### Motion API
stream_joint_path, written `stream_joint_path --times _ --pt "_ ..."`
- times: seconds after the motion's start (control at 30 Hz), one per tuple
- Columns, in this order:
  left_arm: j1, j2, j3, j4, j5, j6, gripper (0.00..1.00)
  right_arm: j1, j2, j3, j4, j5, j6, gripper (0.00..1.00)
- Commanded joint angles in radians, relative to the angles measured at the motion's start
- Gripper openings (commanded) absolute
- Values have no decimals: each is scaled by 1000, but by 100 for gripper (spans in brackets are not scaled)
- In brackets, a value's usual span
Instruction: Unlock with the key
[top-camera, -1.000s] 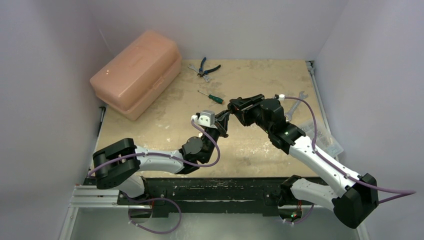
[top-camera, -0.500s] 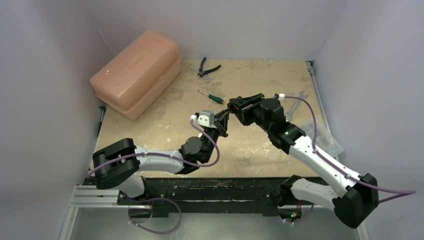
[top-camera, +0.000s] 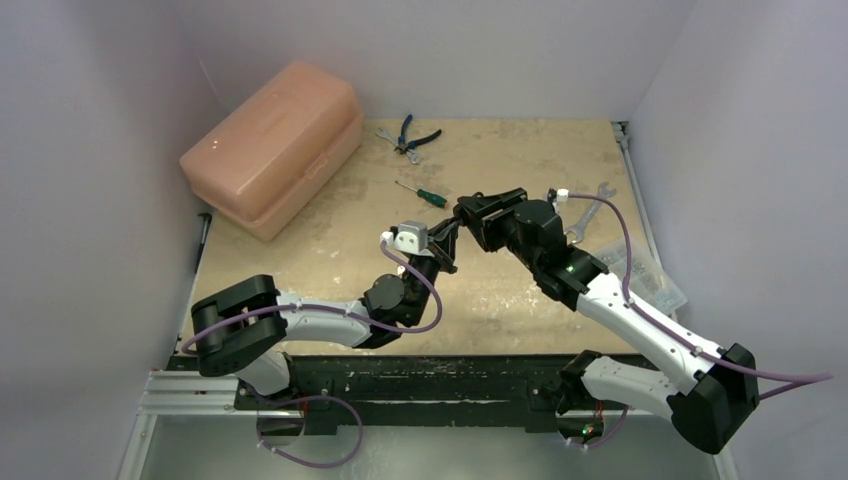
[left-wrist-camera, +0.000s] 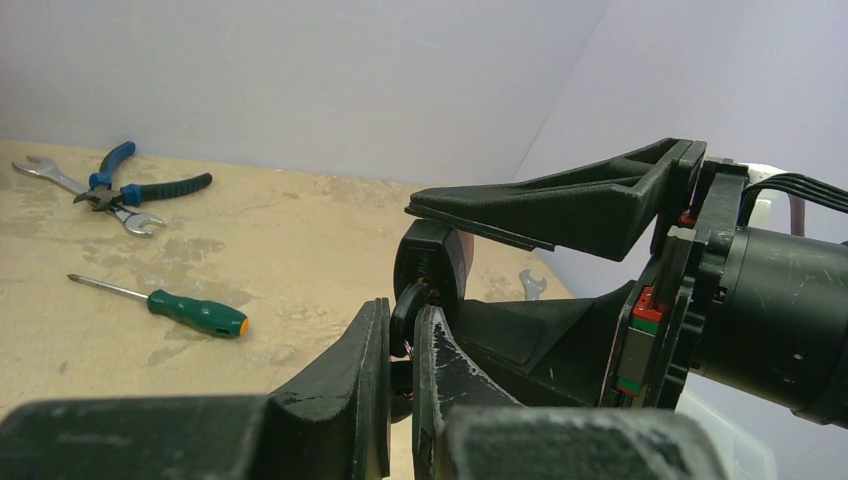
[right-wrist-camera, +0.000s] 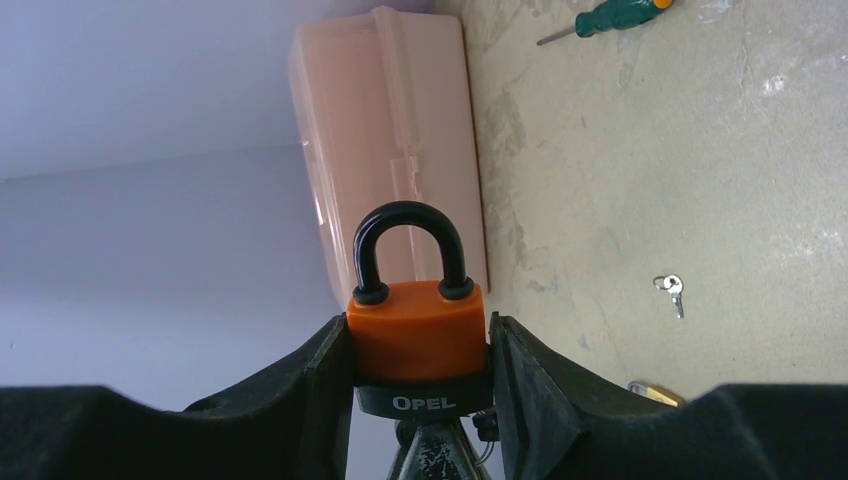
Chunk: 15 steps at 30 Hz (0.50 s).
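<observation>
Above the middle of the counter (top-camera: 500, 150), the two claws meet tip to tip, held clear of the surface; the right claw (top-camera: 470, 212) grips an orange padlock (right-wrist-camera: 415, 335) by its sides, with both legs of the black shackle (right-wrist-camera: 410, 245) seated in the body; a black band around the base of the lock carries the word "OPEL" (right-wrist-camera: 423, 403) in white capitals, the only writing that can be read; the left claw (left-wrist-camera: 400, 330) is closed on the black head of the key (left-wrist-camera: 407, 303), which sits right against the underside of the padlock; the blade is hidden, so I cannot tell how far it sits in the keyhole.

A salmon-pink plastic case (top-camera: 272, 145) fills the far left corner, lid shut; blue-handled pliers (top-camera: 410, 135) lie across a small spanner (top-camera: 385, 133) near the far edge; a green-handled screwdriver (top-camera: 425, 193) with an orange end cap lies between the pliers and the claws; a second spanner (top-camera: 590, 205) lies near the right edge; a clear bag (top-camera: 650, 280) rests against that same edge; a spare silver key (right-wrist-camera: 672, 290) lies loose on the counter by the left claw's wrist.
</observation>
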Motion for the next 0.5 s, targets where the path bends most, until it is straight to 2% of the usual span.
stream_joint_path --times 0.0,0.47 --pt "-3 20 59 38 125 -3 0 83 -8 60 58 -191 7 0" --pt "10 -3 -3 68 202 29 0 83 -15 62 36 -155 -13 0"
